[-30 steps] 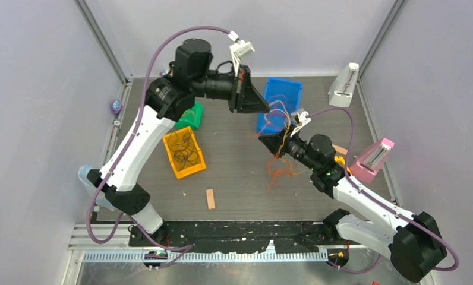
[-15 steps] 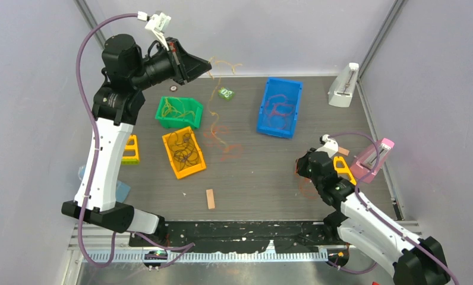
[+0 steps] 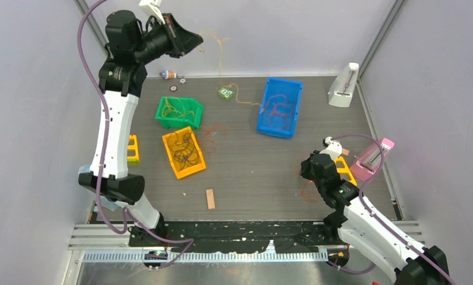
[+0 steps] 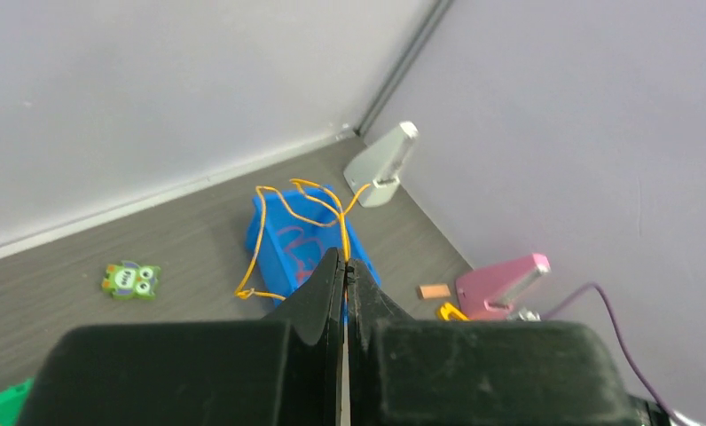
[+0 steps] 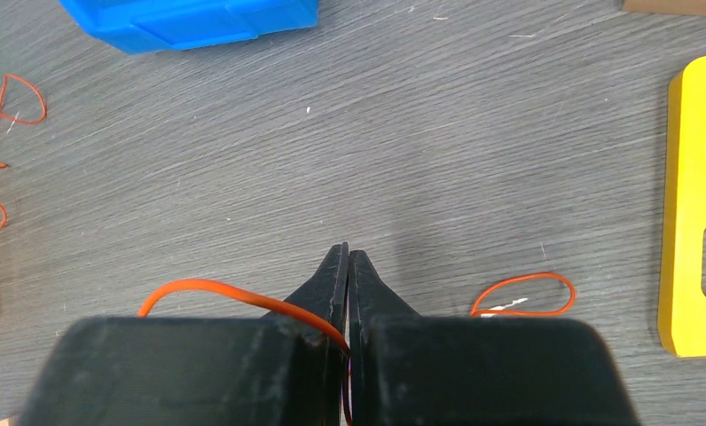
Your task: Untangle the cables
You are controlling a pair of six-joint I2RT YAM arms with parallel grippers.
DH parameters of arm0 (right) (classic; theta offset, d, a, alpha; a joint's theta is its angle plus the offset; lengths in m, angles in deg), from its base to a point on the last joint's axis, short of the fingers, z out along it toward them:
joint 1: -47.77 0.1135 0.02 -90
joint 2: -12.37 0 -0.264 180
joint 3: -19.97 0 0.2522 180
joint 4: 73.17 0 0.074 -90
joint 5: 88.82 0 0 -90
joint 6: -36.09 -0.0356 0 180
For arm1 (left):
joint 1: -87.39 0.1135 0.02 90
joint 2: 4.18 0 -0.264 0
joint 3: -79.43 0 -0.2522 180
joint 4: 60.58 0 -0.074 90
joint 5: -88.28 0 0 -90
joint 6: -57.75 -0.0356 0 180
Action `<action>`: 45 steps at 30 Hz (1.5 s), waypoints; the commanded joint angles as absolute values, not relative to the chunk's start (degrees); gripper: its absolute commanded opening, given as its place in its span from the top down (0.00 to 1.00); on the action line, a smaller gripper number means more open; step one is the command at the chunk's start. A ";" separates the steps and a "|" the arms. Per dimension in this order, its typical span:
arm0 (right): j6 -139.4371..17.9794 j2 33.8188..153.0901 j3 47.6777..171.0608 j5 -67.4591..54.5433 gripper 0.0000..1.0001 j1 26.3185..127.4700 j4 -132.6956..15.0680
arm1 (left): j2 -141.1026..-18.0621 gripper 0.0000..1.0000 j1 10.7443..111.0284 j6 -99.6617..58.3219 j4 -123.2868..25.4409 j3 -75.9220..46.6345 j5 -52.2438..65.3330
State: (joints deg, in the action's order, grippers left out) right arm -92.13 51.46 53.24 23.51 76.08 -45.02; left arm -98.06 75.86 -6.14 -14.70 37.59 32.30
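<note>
My left gripper (image 3: 199, 41) is raised high at the back left and shut on a thin yellow-orange cable (image 3: 222, 65). That cable hangs down past the green owl toy (image 3: 225, 92) toward the blue bin (image 3: 279, 107). In the left wrist view the shut jaws (image 4: 345, 263) pinch the cable (image 4: 278, 200) with the blue bin (image 4: 283, 253) beyond them. My right gripper (image 3: 305, 177) is low over the table at the right, shut on an orange cable (image 5: 207, 288). Its fingertips (image 5: 347, 253) are a little above the table, and another orange loop (image 5: 527, 286) lies beside them.
A green bin (image 3: 179, 111) holds yellow-green wires, an orange bin (image 3: 184, 152) dark wires, the blue bin red wires. Loose orange strands (image 3: 213, 130) lie mid-table. Yellow blocks (image 3: 344, 169) (image 3: 132, 148), a wooden block (image 3: 210, 198), a white stand (image 3: 343, 86) and a pink one (image 3: 374, 159) are around.
My left arm swung from the middle to the back left and rose, pulling the yellow-orange cable off the table centre. My right arm drew back and dropped low at the right with the orange cable.
</note>
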 commanded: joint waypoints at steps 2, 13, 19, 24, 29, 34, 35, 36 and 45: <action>-89.29 51.06 56.82 23.31 0.95 75.94 -45.89 | -101.65 1.00 79.04 -3.60 -15.00 45.13 33.62; -87.51 53.06 58.61 19.61 0.95 75.89 -46.94 | -97.69 1.00 84.61 -5.01 -22.80 24.48 31.34; -86.80 54.43 60.07 19.04 0.95 75.93 -46.22 | -96.76 1.00 89.35 -7.16 -28.74 8.96 26.83; -85.90 55.60 61.72 19.01 0.95 75.97 -45.85 | -98.20 1.00 92.16 -7.13 -33.40 1.08 25.43; -85.80 56.96 62.89 18.72 0.95 75.94 -45.78 | -100.63 1.00 92.65 -6.19 -35.09 0.62 28.28; -86.56 57.90 63.01 17.93 0.95 75.93 -46.66 | -99.59 1.00 89.18 -6.30 -35.21 4.14 29.93; -86.77 57.94 62.96 17.76 0.95 75.96 -46.71 | -99.20 1.00 88.39 -6.49 -35.21 4.82 30.01; -86.82 58.04 62.94 17.69 0.95 75.97 -46.81 | -98.91 1.00 87.96 -6.40 -35.16 5.64 30.29; -87.05 57.45 61.99 16.97 0.95 75.98 -47.08 | -98.04 1.00 87.94 -5.04 -31.37 19.44 28.25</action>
State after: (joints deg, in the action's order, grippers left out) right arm -86.80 58.07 60.63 17.35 76.08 -44.80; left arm -101.08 87.40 -5.40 -30.11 11.97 29.44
